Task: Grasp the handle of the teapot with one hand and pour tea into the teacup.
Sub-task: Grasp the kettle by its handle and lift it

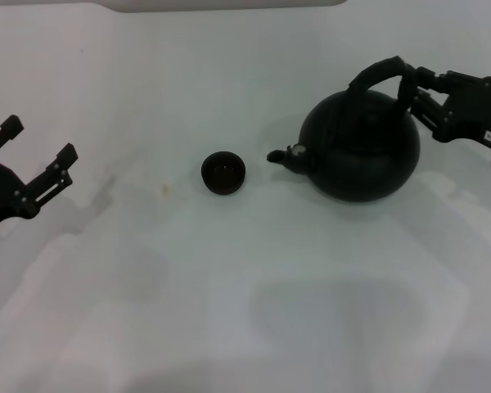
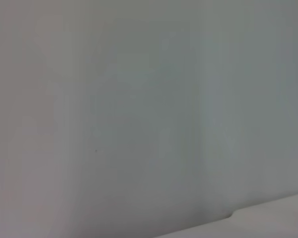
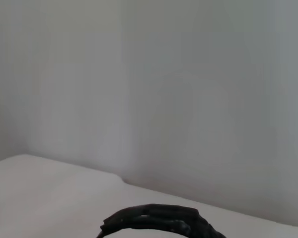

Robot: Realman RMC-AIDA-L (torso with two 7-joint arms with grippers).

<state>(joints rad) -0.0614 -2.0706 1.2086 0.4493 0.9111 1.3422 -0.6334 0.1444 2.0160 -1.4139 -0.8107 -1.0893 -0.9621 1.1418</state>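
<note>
My right gripper (image 1: 411, 86) sits at the handle (image 1: 382, 74), jaws still closing on its right end; the teapot (image 1: 360, 146) stands right of the teacup (image 1: 223, 173), spout aimed toward it; left gripper (image 1: 39, 157) spread, idle

The white counter (image 1: 229, 286) carries 2 things: a round black teapot (image 1: 360, 147) at right, spout toward the small black teacup (image 1: 223, 173) nearby, apparently not touching it
</note>
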